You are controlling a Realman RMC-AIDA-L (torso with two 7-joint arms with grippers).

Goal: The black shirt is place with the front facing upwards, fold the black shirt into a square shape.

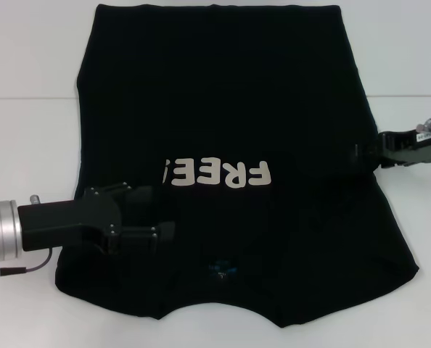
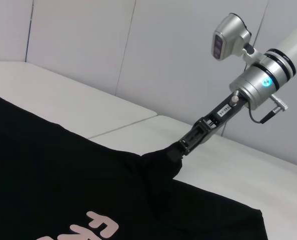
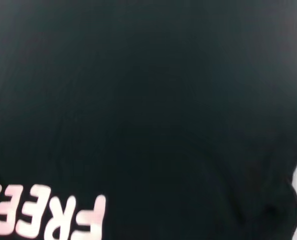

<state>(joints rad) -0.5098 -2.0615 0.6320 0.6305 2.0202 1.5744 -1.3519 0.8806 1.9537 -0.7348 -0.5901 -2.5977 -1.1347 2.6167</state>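
The black shirt (image 1: 223, 101) lies spread on the white table, neck toward me and hem at the far side. Its cream letters "FREE!" (image 1: 219, 174) face up, with the last mark partly covered by cloth at the left. A small blue label (image 1: 223, 270) shows at the neck. My left gripper (image 1: 161, 230) reaches in over the shirt's left side, black against black cloth. My right gripper (image 1: 371, 154) is at the shirt's right edge. The left wrist view shows that right gripper (image 2: 176, 150) shut on a raised bunch of the shirt (image 2: 63, 175). The shirt (image 3: 148, 100) fills the right wrist view.
The white table (image 1: 27, 58) shows bare on both sides of the shirt and has a seam across it. White wall panels (image 2: 113, 45) stand behind the table's far edge.
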